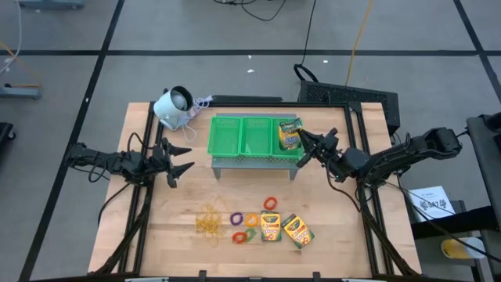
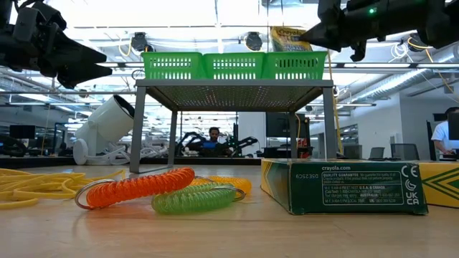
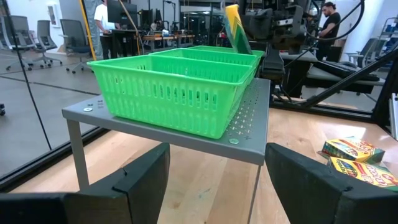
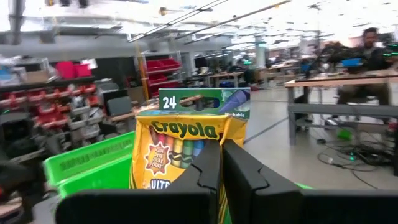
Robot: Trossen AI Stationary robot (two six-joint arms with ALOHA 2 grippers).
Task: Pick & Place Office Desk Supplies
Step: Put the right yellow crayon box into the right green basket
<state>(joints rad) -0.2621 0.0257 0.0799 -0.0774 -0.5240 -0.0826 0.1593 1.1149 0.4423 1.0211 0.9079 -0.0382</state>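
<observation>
One yellow-and-green crayon box (image 1: 289,134) stands tilted over the right compartment of the green tray (image 1: 235,137). My right gripper (image 1: 304,146) is shut on it, coming from the table's right. Two more crayon boxes (image 1: 271,227) (image 1: 297,230) lie flat on the near table, beside red (image 1: 271,203), orange (image 1: 250,219), purple (image 1: 236,218) and green (image 1: 243,235) rings. The yellowish rubber bands (image 1: 209,222) lie in a tangle to their left. My left gripper (image 1: 184,159) hovers open to the left of the tray stand, touching nothing. My right gripper pinches the crayon box by one side edge (image 4: 219,163) between its two nearly closed fingers (image 4: 205,171). The fingers come roughly level from the table's right. The box's printed face is turned toward the wrist camera. Its top (image 2: 290,37) stands above the tray rim; the tray wall hides its lower end.
The tray sits on a grey perforated metal stand (image 2: 233,84) with open space beneath. A white round-headed device (image 1: 172,106) with a cord lies at the far left corner. Bare wood lies between the stand and the supplies. People and desks show beyond the table.
</observation>
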